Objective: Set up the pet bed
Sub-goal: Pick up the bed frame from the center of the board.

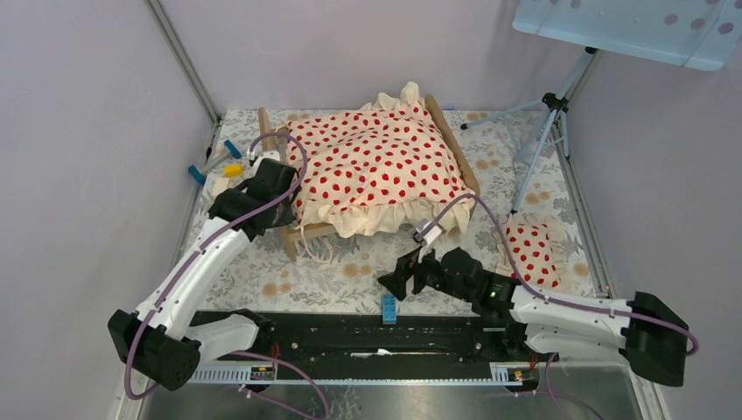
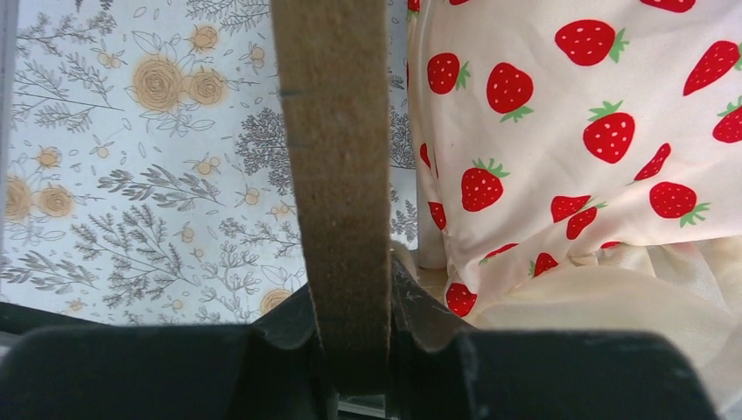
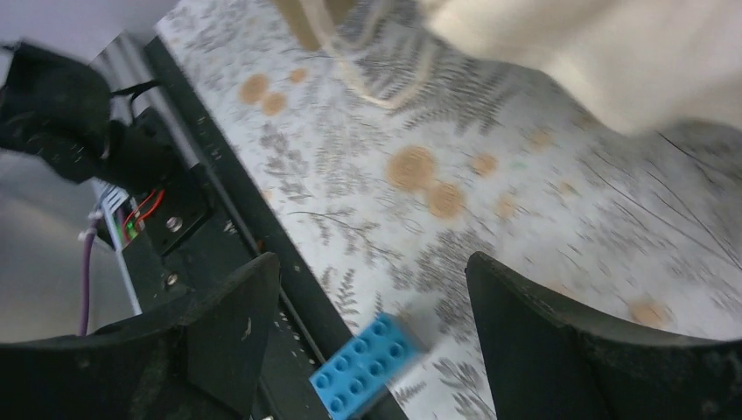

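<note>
The pet bed (image 1: 461,157): light-wood frame, level, its top covered by a strawberry-print blanket (image 1: 376,166). One end board (image 2: 337,175) stands edge-on, pinched between the left jaws; the near long side lies just beyond the right jaws.

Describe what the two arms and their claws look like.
The left arm and right arm match: white link shells with black joint housings. A purple cable runs along each, looping free near the wrist. The left claw and right claw are black, with two broad tapered fingers.
</note>
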Motion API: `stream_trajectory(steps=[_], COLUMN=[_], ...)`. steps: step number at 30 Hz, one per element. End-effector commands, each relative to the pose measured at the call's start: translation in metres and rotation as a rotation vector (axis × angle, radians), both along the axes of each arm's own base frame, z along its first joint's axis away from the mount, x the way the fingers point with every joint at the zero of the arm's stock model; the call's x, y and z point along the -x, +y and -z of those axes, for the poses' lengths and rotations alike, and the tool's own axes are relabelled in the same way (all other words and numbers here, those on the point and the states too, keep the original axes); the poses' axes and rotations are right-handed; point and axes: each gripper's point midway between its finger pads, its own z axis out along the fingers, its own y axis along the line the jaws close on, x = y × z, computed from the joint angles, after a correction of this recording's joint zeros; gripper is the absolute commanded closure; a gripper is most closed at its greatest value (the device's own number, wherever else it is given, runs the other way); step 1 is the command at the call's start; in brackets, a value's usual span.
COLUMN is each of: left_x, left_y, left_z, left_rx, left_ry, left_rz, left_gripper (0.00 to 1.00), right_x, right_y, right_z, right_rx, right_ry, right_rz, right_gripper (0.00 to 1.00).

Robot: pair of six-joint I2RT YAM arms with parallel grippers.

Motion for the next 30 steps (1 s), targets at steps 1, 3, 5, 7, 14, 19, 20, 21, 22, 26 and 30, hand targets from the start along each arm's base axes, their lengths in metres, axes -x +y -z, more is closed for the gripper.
stream_trajectory(steps=[1, 3, 5, 7, 14, 19, 20, 21, 22, 26, 30], left_x=[-0.019, -0.02, -0.02, -0.02, -0.024, -0.03, -0.032, -0.033, -0.034, -0.039, -0.042], left_y=[-0.017, -0.015, -0.014, -0.014, -0.015, -0.016, -0.016, -0.017, -0.018, -0.025, -0.029], left_z=[-0.059, -0.059, -0.059, -0.06, -0.062, -0.062, -0.062, -0.062, -0.064, -0.068, -0.071], left_rx=[0.041, 0.029, 0.02, 0.016, 0.0, -0.01, -0.009, -0.007, -0.001, 0.021, 0.029], left_ry=[-0.161, -0.162, -0.162, -0.162, -0.147, -0.126, -0.121, -0.116, -0.116, -0.111, -0.104], left_rz=[0.115, 0.114, 0.113, 0.117, 0.132, 0.124, 0.123, 0.125, 0.127, 0.149, 0.166], left_gripper=[1.0, 1.0, 1.0, 1.0, 1.0, 1.0, 1.0, 1.0, 1.0, 1.0, 1.0], right_x=[0.013, 0.021, 0.017, 0.013, -0.017, -0.037, -0.041, -0.046, -0.049, -0.06, -0.068], right_y=[0.053, 0.075, 0.094, 0.112, 0.163, 0.191, 0.194, 0.197, 0.2, 0.214, 0.221], right_z=[-0.042, -0.039, -0.036, -0.026, -0.018, -0.005, -0.001, 0.002, 0.005, 0.018, 0.033], right_rx=[-0.116, -0.103, -0.102, -0.109, -0.18, -0.204, -0.201, -0.198, -0.19, -0.147, -0.095], right_ry=[-0.235, -0.292, -0.317, -0.337, -0.447, -0.464, -0.47, -0.477, -0.485, -0.531, -0.576], right_rz=[-0.143, -0.198, -0.209, -0.224, -0.156, -0.09, -0.073, -0.056, -0.046, -0.039, -0.032], right_gripper=[0.16, 0.16, 0.14, 0.11, 0.01, 0.02, 0.03, 0.03, 0.03, 0.03, 0.05])
